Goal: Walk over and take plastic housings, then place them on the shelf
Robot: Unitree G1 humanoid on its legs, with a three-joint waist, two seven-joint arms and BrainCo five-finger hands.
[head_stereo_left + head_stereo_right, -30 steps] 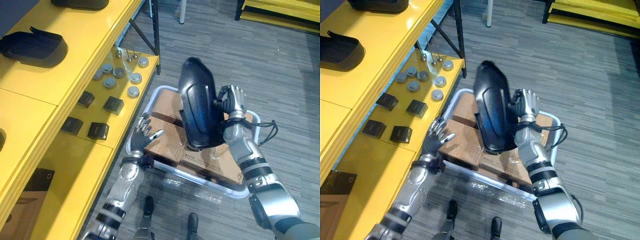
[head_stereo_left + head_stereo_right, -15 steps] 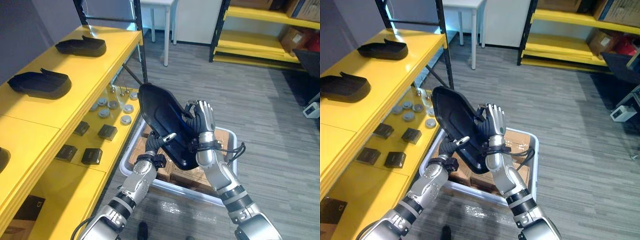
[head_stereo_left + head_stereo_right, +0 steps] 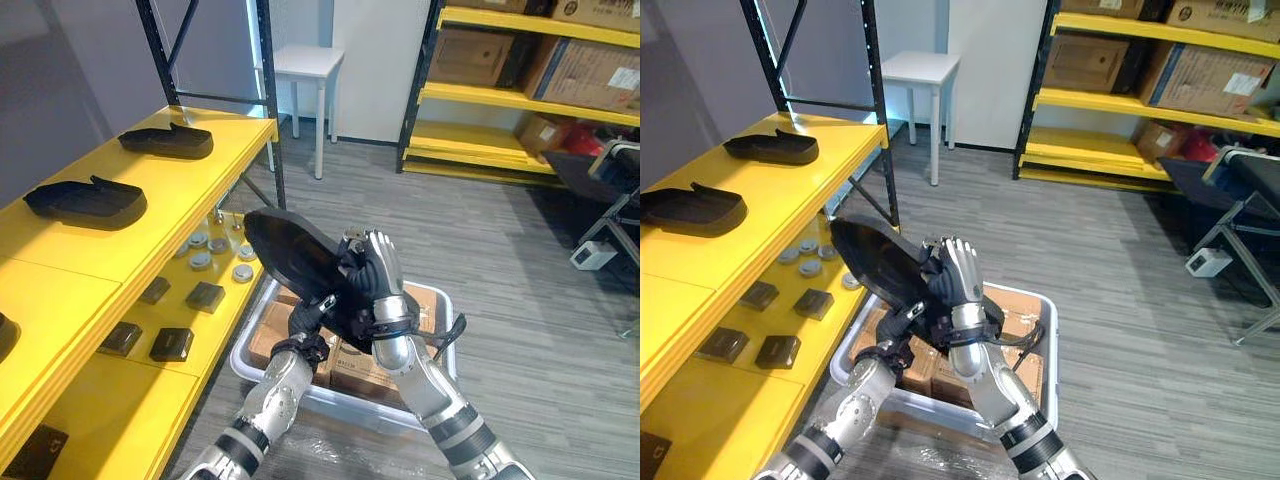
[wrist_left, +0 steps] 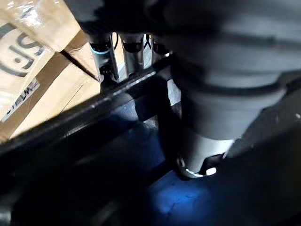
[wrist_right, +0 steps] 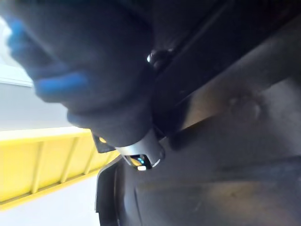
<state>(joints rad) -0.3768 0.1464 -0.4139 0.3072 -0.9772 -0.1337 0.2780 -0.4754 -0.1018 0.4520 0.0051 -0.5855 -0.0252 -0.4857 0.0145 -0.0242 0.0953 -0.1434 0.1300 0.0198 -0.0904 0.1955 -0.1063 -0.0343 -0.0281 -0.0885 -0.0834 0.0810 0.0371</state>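
1. The yellow metal shelf [image 3: 150, 215] runs down the left. Three black moulded plastic housings [image 3: 85, 201] [image 3: 166, 141] lie apart on its upper deck, with bare deck around them. On the lower tier sit small grey round discs [image 3: 200, 262] and black square blocks [image 3: 205, 296].
2. The left hand [image 3: 324, 301] comes up under the lower end of the carried piece. In its wrist view the thumb [image 4: 202, 141] presses on the shell's inner face while the fingers [image 4: 103, 56] lie past the rim, so the rim is nipped between them.
3. The task's thing, a long glossy black plastic housing [image 3: 290, 250], is in the air between both hands. It is tilted, with its upper end leaning towards the shelf, and it is not yet over the deck.
4. The right hand [image 3: 380, 290] sits on the housing's right side with its fingers laid against the outer face. The thumb [image 5: 136, 150] bears on the shell from the other side, which makes a clamp rather than a loose rest.
5. Below the hands stands a pale plastic crate [image 3: 1050, 325] of brown cardboard boxes [image 3: 268, 335], just beside the shelf's lower tier.
6. What could go wrong (my reading, not a thing seen):
   - Both grips are at the lower end, so the long free end may swing as the robot steps and strike the black upright post [image 3: 268, 100] or the deck's edge.
   - The slick shell could slide out of the two pinches and drop into the crate.
   - If set down too close, it might shove a lying housing — bare deck should be chosen.
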